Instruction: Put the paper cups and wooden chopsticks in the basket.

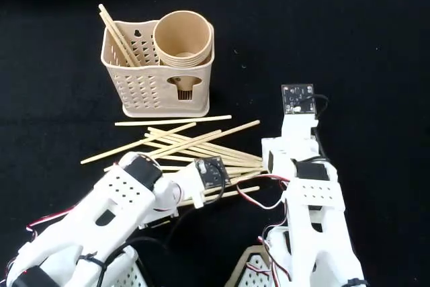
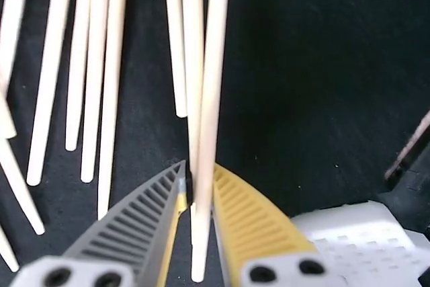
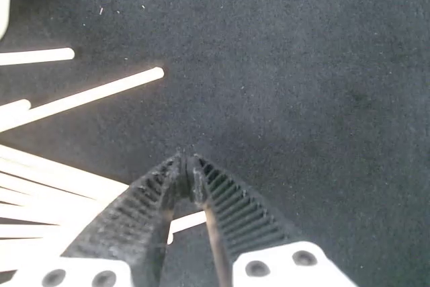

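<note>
1. Two wooden chopsticks [image 1: 119,37] stand tilted in the left compartment of the basket [image 1: 144,92], their tips poking above its rim.
2. Stacked paper cups [image 1: 183,35] sit upright in the basket's right compartment, just beside those sticks.
3. Many loose chopsticks [image 1: 201,144] lie scattered flat on the black desk [image 1: 363,58] just in front of the basket, crossing one another.
4. One arm, the left arm [image 1: 127,196], leans in from the near left corner, its wrist over the near edge of the pile.
5. Clenched, the left hand [image 2: 199,169] grasps a single chopstick [image 2: 209,85] between its grey and yellow fingers [image 2: 245,213], low over the desk with other sticks lying alongside.
6. One more arm, the right arm [image 1: 306,186], stands to the right of the pile.
7. Clenched on nothing, the right hand [image 3: 187,160] has its tips pressed together above bare black cloth, with stick ends near it.
</note>
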